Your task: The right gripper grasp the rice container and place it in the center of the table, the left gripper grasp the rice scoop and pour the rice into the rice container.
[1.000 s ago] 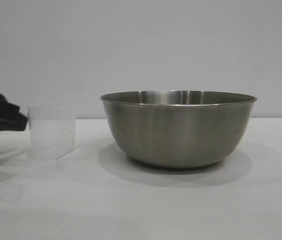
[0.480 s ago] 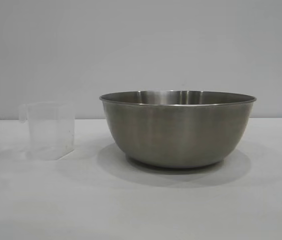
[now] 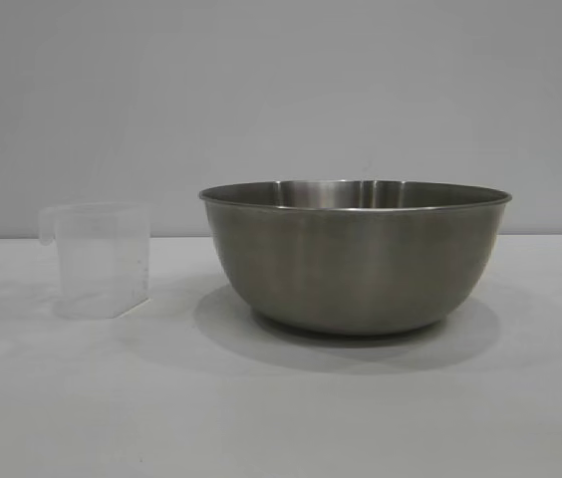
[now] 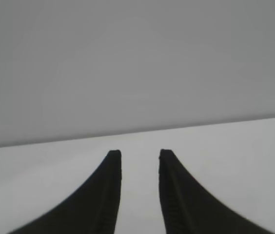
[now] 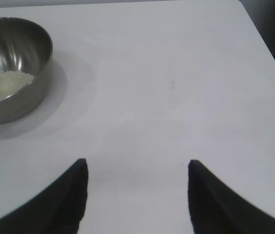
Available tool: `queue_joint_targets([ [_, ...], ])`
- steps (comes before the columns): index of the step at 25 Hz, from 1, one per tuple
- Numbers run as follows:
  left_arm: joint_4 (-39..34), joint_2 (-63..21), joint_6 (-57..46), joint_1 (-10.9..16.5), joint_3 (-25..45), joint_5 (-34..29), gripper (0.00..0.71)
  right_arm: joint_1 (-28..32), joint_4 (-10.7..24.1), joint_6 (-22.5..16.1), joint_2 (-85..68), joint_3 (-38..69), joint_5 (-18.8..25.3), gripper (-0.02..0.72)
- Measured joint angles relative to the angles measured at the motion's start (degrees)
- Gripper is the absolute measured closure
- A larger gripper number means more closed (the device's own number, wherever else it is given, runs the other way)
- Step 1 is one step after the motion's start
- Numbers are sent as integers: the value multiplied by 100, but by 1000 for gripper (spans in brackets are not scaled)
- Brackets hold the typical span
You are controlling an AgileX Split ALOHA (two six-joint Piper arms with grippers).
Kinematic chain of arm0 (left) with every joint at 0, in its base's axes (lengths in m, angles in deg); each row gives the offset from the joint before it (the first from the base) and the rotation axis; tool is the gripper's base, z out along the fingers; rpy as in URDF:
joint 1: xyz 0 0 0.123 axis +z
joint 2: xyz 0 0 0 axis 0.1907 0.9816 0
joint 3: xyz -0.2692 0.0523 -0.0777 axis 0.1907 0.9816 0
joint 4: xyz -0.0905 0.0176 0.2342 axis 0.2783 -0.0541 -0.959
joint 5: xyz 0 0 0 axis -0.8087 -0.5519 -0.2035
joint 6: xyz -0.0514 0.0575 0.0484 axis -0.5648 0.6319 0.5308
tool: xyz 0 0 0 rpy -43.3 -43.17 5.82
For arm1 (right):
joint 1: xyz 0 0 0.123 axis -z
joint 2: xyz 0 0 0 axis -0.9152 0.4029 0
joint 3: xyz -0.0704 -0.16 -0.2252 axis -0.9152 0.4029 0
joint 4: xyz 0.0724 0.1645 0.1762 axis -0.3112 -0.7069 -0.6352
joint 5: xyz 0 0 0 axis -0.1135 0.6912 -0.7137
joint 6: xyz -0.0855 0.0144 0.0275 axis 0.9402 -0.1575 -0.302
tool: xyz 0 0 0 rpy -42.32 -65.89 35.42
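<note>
only rice scoop [image 3: 101,261] and rice container [image 3: 355,256], apart, obstruct the table [image 3: 281,418].

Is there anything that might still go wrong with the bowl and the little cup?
Probably little. The rice already lies in the rice container, and both open grippers are clear of it. The rice scoop looks light and stands near the table edge on the left arm's side, so the left gripper might tip it if it swings back. The right gripper hovers apart over bare table.

backdrop: plain grey wall [image 3: 281,90] behind tabletop | surface: matte, unmarked | other non-task items: none visible
</note>
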Motion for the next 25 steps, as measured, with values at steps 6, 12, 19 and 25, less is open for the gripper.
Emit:
queue_joint_targets([
  [6, -251, -2131, -665, 0, 0, -2440, 498, 0, 0, 0, 0, 0, 0, 322],
  [12, -806, -3641, -1709, 0, 21, -5122, 498, 0, 0, 0, 0, 0, 0, 322],
  [19, -534, -5181, -1763, 0, 9, -7622, 498, 0, 0, 0, 0, 0, 0, 322],
  [25, 1836, -5791, 430, 0, -234, -8967, 498, 0, 0, 0, 0, 0, 0, 322],
])
